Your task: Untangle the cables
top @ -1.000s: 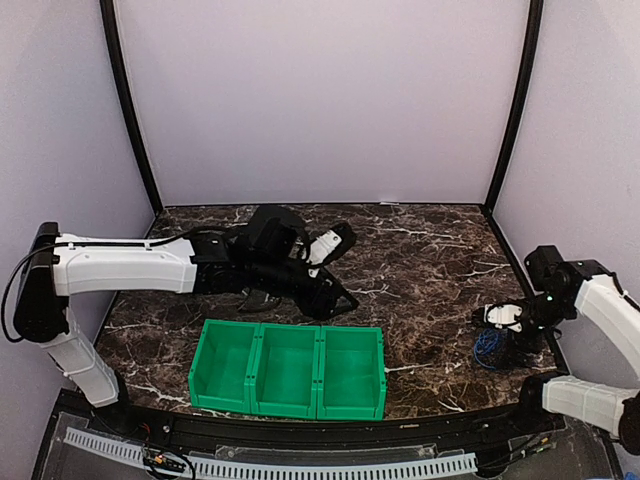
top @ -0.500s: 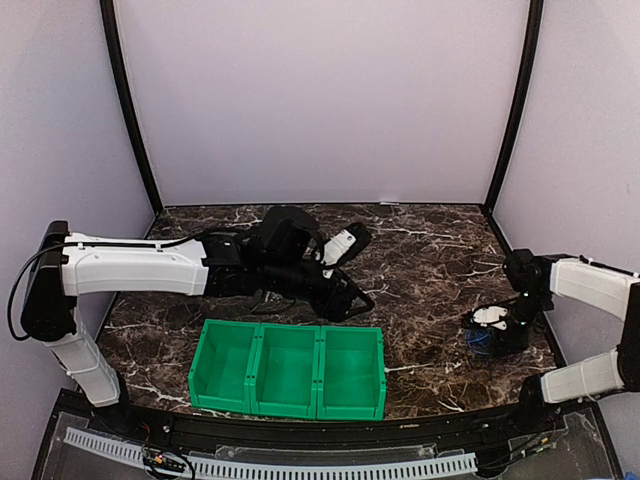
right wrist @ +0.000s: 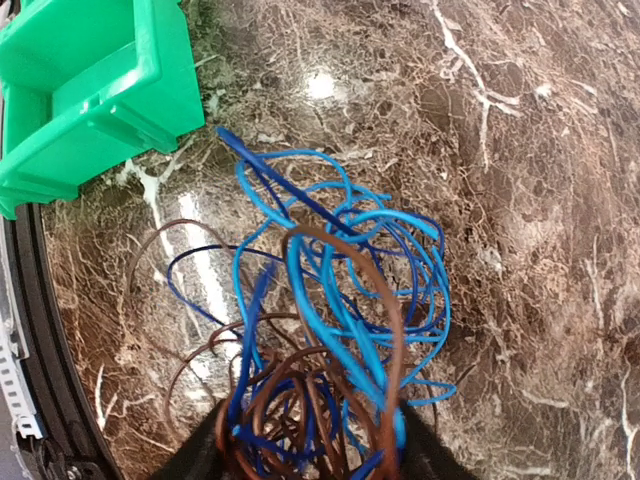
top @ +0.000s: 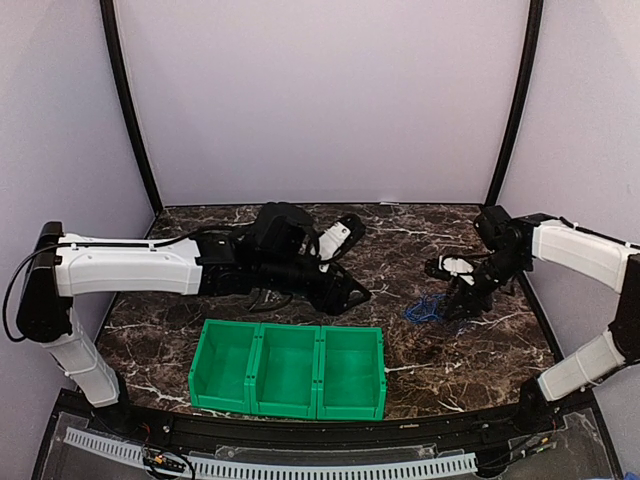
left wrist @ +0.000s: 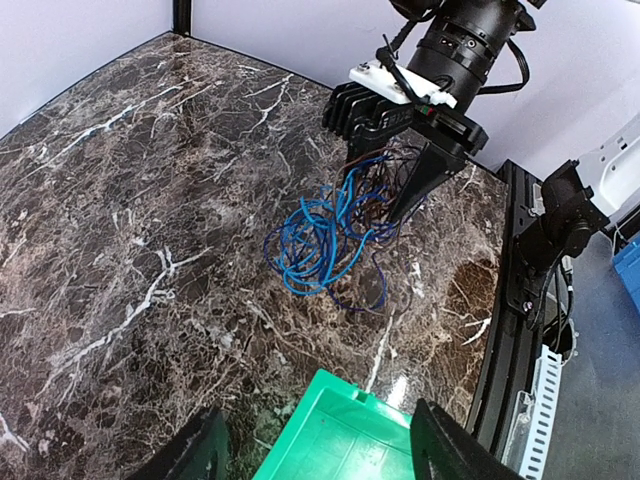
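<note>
A tangle of light blue, dark blue and brown cables (top: pixel 424 311) hangs from my right gripper (top: pixel 462 300), its loops resting on the marble table right of centre. The right gripper is part open around the top of the tangle. In the right wrist view the cables (right wrist: pixel 340 300) bunch between the fingers at the bottom edge. In the left wrist view the tangle (left wrist: pixel 325 235) hangs under the right gripper (left wrist: pixel 385 180). My left gripper (top: pixel 345 295) is open and empty, well above the table just behind the right end of the green bins, left of the tangle.
A row of three green bins (top: pixel 285 365) stands at the table's front centre; its corner shows in the left wrist view (left wrist: pixel 340 440) and the right wrist view (right wrist: pixel 90 80). Black frame posts stand at the back corners. The table's right edge rail (left wrist: pixel 520 300) is near the tangle.
My right arm has swung from the right front edge back and to the left, carrying the cable tangle toward the table's middle. The left arm has shifted only slightly.
</note>
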`<state>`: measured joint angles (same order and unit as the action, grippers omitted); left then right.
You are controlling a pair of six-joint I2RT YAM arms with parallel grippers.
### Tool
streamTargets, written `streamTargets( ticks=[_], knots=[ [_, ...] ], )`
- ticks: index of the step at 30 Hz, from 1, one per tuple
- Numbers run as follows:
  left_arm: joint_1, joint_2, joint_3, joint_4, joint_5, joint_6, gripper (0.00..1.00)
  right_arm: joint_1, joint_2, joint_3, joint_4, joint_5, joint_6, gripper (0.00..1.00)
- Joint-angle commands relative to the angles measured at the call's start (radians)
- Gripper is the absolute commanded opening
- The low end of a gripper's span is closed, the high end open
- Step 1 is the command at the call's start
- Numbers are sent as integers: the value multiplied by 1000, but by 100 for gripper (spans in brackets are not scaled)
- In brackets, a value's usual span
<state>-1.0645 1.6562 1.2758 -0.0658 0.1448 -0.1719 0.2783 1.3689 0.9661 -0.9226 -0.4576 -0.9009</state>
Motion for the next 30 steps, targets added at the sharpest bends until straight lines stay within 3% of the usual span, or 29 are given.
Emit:
streamTargets(
  ticks=[1,4,8,12,15,19,22,27,30],
  knots=[
    [-5,37,39,29,4,6,66,-59,45,10,52,-33,54,60],
    [-5,74,62,47,17,-19,66,-78,41,73,19,-66,61,96],
    [-4,106,75,62,15,-59,65,-52,3,128,-12,-108,66,98],
    [-5,144,103,81,27,-77,64,2,-35,136,10,-64,84,88],
    [-4,183,138,73,52,-68,56,51,-68,100,68,15,98,75],
    [-4,228,181,72,77,-60,45,93,-59,64,112,70,100,47],
    [-3,254,204,72,98,-70,43,100,-7,70,96,46,105,27],
    [-3,271,214,40,66,-100,49,133,44,66,88,50,108,24],
    [-3,265,198,14,44,-107,52,167,40,52,74,72,75,30]
  ],
)
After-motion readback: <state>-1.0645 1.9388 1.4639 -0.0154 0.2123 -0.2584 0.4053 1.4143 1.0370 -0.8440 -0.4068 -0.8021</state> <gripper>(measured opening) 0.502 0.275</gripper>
